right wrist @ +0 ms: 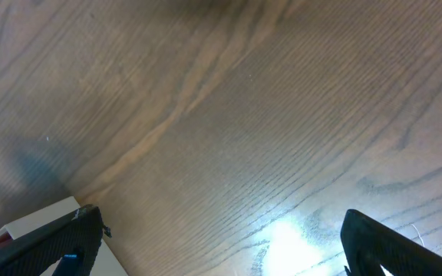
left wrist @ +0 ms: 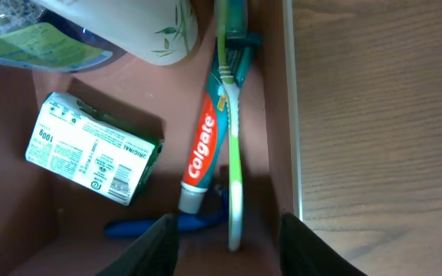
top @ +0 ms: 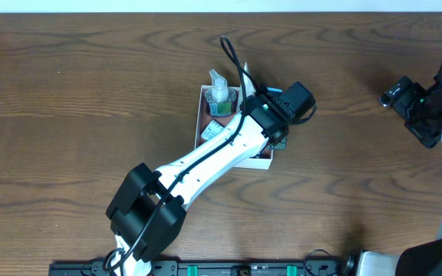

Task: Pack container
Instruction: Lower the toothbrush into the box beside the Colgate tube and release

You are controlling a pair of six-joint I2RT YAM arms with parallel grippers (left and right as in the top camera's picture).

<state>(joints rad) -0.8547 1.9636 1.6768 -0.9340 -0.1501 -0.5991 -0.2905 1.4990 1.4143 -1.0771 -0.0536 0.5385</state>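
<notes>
The container (top: 253,162) is a square shallow box with white walls and a reddish-brown inside, at the table's middle. My left gripper (top: 276,142) hangs over its right side, open and empty. In the left wrist view the open fingers (left wrist: 229,253) frame the tail of a green toothbrush (left wrist: 235,153) lying along the container's right wall (left wrist: 288,115). Beside it lie a Colgate toothpaste tube (left wrist: 206,153), a blue item (left wrist: 167,225) and a green-white packet (left wrist: 90,149). A clear bottle (top: 219,93) stands at the back. My right gripper (top: 399,93) is open and empty, far right.
The right wrist view shows bare wood table between the open fingers (right wrist: 221,245) and a white corner (right wrist: 29,222) at lower left; I cannot tell what it is. The left arm lies diagonally across the container from the front left.
</notes>
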